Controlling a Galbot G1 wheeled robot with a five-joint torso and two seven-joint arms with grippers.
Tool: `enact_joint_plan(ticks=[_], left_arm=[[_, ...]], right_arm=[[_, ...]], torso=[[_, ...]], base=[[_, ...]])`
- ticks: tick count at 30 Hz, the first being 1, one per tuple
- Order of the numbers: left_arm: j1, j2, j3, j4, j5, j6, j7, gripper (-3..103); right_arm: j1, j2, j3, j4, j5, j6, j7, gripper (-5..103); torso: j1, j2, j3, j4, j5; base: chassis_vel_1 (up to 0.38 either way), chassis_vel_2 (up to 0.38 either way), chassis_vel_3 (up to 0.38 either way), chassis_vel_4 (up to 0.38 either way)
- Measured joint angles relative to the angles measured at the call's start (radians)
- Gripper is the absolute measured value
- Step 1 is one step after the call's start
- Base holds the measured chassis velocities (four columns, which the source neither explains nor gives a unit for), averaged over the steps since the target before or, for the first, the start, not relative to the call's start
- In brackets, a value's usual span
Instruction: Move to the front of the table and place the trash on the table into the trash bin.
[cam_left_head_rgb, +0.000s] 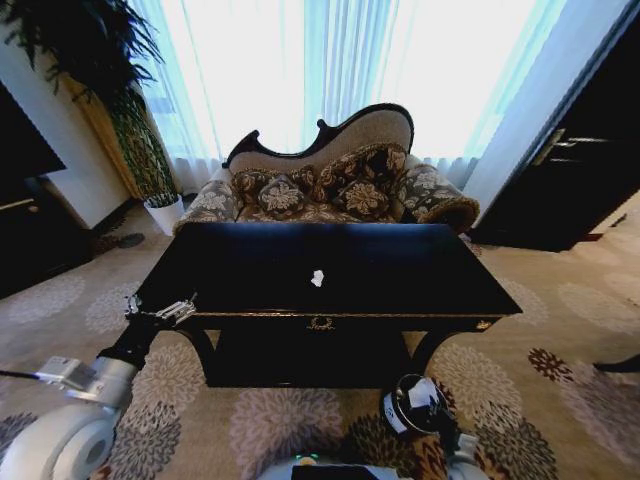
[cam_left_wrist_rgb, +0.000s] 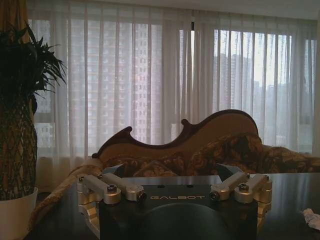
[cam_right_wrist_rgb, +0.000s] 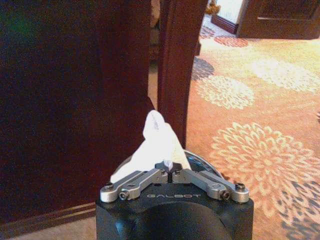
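The black table (cam_left_head_rgb: 330, 265) sits square ahead of the robot, sofa (cam_left_head_rgb: 330, 180) behind it. One small white scrap (cam_left_head_rgb: 317, 278) lies on the tabletop near its middle, a little toward the front edge. The left gripper (cam_left_head_rgb: 160, 310) hangs at the table's front left corner, well above the top, fingers spread wide. The right gripper (cam_right_wrist_rgb: 170, 172) is low beside the table's front right leg (cam_right_wrist_rgb: 175, 65), fingers pressed together, pinching a crumpled white tissue (cam_right_wrist_rgb: 155, 145)

tissue (cam_left_head_rgb: 317, 278) on table (cam_left_head_rgb: 400, 270), sofa (cam_left_head_rgb: 330, 190) behind; plant pot (cam_left_head_rgb: 165, 213) left
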Motion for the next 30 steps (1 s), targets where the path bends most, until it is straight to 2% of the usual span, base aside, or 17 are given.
enact_joint_plan(ticks=[12,16,18,22,30], left_arm=[[0.0,0.0,0.0,0.0,0.0,0.0,0.0,100],[0.0,0.0,0.0,0.0,0.0,0.0,0.0,100],[0.0,0.0,0.0,0.0,0.0,0.0,0.0,100],[0.0,0.0,0.0,0.0,0.0,0.0,0.0,100],[0.0,0.0,0.0,0.0,0.0,0.0,0.0,100]], right_arm=[[0.131,-0.003,-0.043,-0.183,-0.088,-0.021,0.011,0],[0.171,0.012,-0.059,-0.217,-0.116,-0.065,0.032,0],[0.199,0.019,-0.062,-0.242,-0.168,-0.096,0.05,0],[0.22,0.021,-0.069,-0.257,-0.211,-0.135,0.064,0],[0.273,0.023,-0.079,-0.301,-0.251,-0.202,0.078,0]], torso=[[0.0,0.0,0.0,0.0,0.0],[0.0,0.0,0.0,0.0001,0.0003],[0.0,0.0,0.0,0.0001,0.0002],[0.0,0.0,0.0,0.0,0.0003],[0.0,0.0,0.0,0.0001,0.0]], base=[[0.0,0.0,0.0,0.0],[0.0,0.0,0.0,0.0],[0.0,0.0,0.0,0.0],[0.0,0.0,0.0,0.0],[0.0,0.0,0.0,0.0]])
